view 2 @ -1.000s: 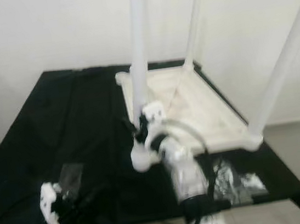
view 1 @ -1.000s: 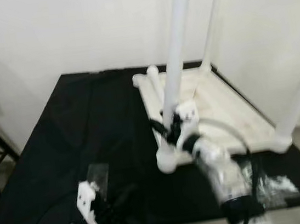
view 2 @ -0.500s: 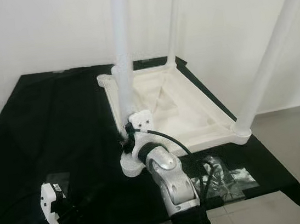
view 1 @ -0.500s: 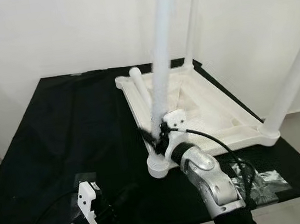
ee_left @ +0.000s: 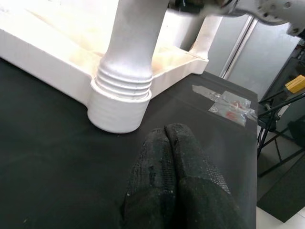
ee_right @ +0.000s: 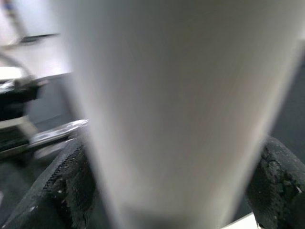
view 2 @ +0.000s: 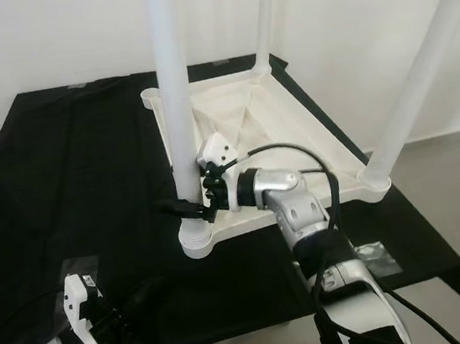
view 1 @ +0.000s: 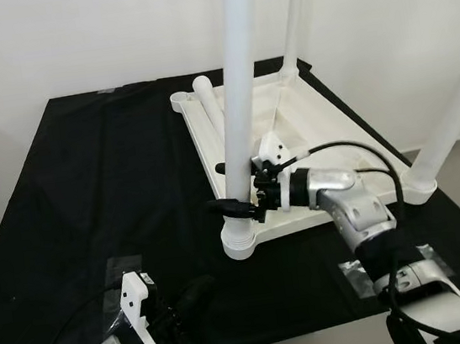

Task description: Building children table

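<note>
Left gripper (view 1: 197, 293) low at the near edge of the black-covered table (view 1: 89, 199), fingers (ee_left: 176, 162) pressed together, holding nothing. Beyond it, the white children's table (view 1: 296, 155) lies upside down on the cloth: square top down, ribbed corner sockets, round white legs upright. Right gripper (view 1: 236, 206) clamps the near-left leg (view 1: 237, 95) just above its socket (view 1: 241, 240), one finger on either side. A loose leg (view 1: 208, 98) lies across the far-left corner. Compared with half a second ago, the right forearm now reaches in from the right, nearly level; the camera view has shifted.
</note>
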Robot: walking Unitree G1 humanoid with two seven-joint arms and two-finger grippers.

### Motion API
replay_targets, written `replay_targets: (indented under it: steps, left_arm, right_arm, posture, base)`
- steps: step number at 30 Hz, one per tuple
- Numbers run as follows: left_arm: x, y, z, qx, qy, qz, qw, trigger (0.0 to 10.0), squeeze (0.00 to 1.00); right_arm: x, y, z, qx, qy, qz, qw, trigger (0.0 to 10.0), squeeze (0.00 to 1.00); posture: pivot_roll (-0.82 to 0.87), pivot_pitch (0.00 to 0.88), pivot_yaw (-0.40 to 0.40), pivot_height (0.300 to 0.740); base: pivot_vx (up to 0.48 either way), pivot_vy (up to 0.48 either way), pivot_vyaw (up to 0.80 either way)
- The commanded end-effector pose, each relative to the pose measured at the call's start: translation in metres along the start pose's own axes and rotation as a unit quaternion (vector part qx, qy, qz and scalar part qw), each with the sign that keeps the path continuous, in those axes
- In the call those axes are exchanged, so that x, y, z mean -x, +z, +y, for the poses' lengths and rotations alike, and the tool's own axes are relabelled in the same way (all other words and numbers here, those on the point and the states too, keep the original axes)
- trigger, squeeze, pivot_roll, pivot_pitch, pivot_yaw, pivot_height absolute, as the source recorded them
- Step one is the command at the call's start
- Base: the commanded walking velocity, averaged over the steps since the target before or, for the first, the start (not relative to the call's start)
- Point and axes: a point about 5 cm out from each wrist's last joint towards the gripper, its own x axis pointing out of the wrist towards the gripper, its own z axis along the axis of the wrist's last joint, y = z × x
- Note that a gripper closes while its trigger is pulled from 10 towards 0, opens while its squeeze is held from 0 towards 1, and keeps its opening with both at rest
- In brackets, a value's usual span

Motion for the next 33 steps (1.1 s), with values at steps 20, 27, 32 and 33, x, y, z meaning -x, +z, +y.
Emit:
replay_targets:
  steps: [20,27,32,33]
  left_arm:
    - [0.004,-0.002,0.000,0.005,0.003,0.006,1.000,10.0,0.00]
    - [0.005,0.001,0.004,0.001,0.001,0.010,1.000,10.0,0.00]
    - [0.004,0.007,0.006,-0.007,-0.001,0.012,1.000,10.0,0.00]
    - [0.004,0.009,0.007,-0.008,-0.001,0.011,1.000,10.0,0.00]
  right_arm:
    - [0.064,-0.025,-0.003,-0.017,-0.102,-0.029,0.994,0.0,0.00]
    - [0.053,-0.073,0.034,-0.102,-0.512,0.018,0.853,0.0,0.00]
    - [0.019,-0.087,0.065,-0.130,-0.484,0.041,0.864,0.0,0.00]
    - [0.017,-0.083,0.059,-0.121,-0.478,0.038,0.869,0.0,0.00]
  posture:
    - [0.02,0.045,-0.019,0.740]
    - [0.01,0.093,-0.008,0.740]
    - [0.02,0.119,0.005,0.740]
    - [0.01,0.128,-0.002,0.740]
  base:
    - [0.000,0.000,0.00]
    - [0.000,0.000,0.00]
    - [0.000,0.000,0.00]
    - [0.000,0.000,0.00]
